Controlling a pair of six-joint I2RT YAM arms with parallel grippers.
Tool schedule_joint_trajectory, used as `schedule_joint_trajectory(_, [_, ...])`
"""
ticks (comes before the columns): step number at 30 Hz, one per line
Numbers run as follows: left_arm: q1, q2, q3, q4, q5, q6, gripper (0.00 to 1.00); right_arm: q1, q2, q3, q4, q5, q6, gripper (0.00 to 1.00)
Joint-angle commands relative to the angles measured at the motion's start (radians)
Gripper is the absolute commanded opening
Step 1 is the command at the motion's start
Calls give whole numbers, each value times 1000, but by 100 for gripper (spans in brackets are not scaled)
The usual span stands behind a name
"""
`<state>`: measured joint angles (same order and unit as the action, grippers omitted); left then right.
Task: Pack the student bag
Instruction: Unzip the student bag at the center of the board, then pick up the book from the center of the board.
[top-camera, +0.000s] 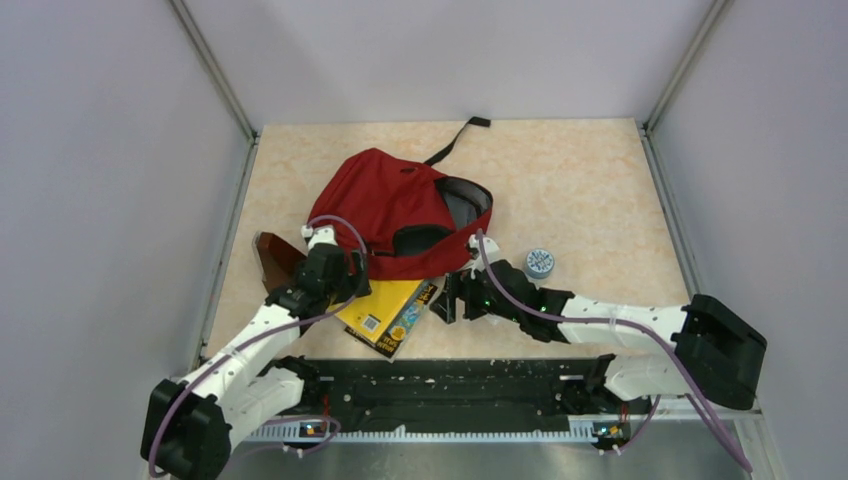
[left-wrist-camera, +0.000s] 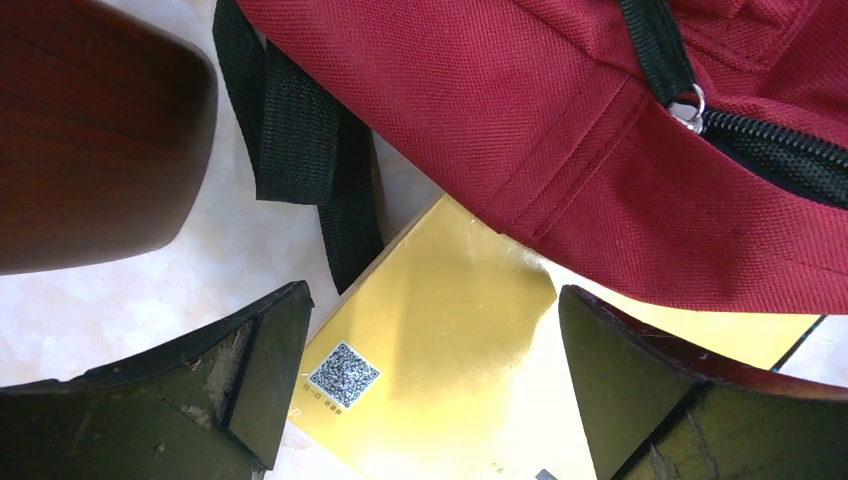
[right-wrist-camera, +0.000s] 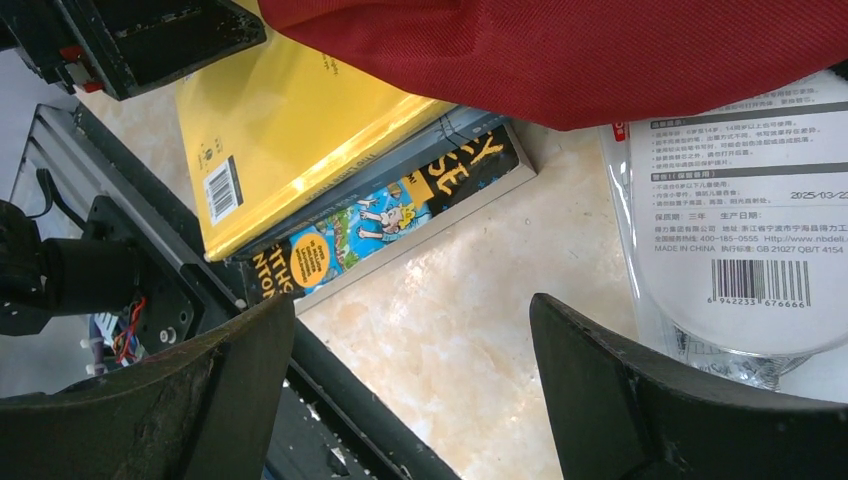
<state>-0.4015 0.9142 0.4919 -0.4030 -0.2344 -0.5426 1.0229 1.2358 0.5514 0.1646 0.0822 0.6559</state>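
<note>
The student bag, red fabric with black zippers, lies mid-table with its mouth gaping to the right. A yellow book pokes out from under its near edge, stacked on a second book with a black and blue cover. My left gripper hovers open over the yellow book, just short of the bag. My right gripper stands open over bare table, between the books and a clear plastic package that lies partly under the bag.
A brown pouch lies left of the bag, close to my left gripper. A small blue round item sits to the right. A black strap trails toward the back. The black base rail runs along the near edge.
</note>
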Motion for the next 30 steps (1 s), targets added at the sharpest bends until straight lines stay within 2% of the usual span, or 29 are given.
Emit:
schedule_joint_trajectory(1, [1,25,51,48,-37,26,98,19,19,36,59,15,4,86])
schedule_joint_trajectory(5, [1,46,78,25,14,30,98,24,32,38,59,16,4,86])
schedule_joint_trajectory(10, [1,66,76,3,116,30,92,28,45,36,58,31,5,85])
schedule_joint_trajectory(14, [0,71,59,-6,174,37,91,28,56,33,56,24,13,83])
schedule_joint_trajectory(18, [-9,43,46,3,276,51,87,28,60,22,57,24,23,83])
schedule_joint_trajectory(24, [-45,-20,13,38,435,73,86,29,81,0,86,19,53,83])
schedule_joint_trajectory(30, [-77,-12,3,46,504,46,85,41,137,0,148,-18,80,83])
